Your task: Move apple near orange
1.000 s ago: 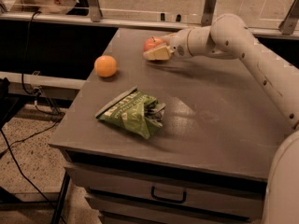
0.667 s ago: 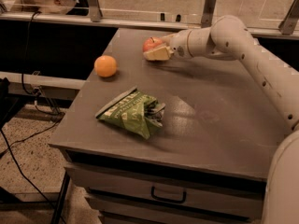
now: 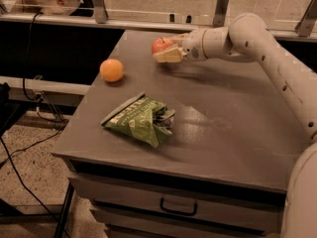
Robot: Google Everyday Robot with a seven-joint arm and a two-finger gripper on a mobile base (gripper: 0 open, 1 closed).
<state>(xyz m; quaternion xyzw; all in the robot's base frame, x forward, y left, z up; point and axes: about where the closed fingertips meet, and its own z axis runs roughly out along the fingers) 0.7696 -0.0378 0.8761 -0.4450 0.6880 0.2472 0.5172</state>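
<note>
Grey cabinet top (image 3: 233, 118), matte, seen from the front and above; a drawer with a dark handle (image 3: 178, 208) sits in the front face. Behind the far edge is a glazed railing with metal posts (image 3: 221, 4). Speckled floor at lower left, with black cables (image 3: 22, 175) trailing across it.

Arm: white arm (image 3: 270, 48) enters from the right and reaches left across the far part of the surface.

Gripper (image 3: 165, 47): at the far centre of the top, near the back edge. It is clasped on the apple (image 3: 159, 44), with one cream finger (image 3: 169, 56) on the near side of the fruit and the other on the far side, mostly hidden. Cannot tell whether the apple rests on the surface or is held just above it; a shadow lies under the fingers.

Apple: red with a paler patch, small stem on top, at the far centre of the top.

Orange (image 3: 111, 70): plain orange ball of fruit, resting on the surface near the left edge, to the left of the apple and nearer the camera. The two fruits are apart, with bare grey surface between them.

Other: crumpled green snack bag (image 3: 140, 120) lies flat near the front left of the top, nearer the camera than the orange and touching neither fruit.
</note>
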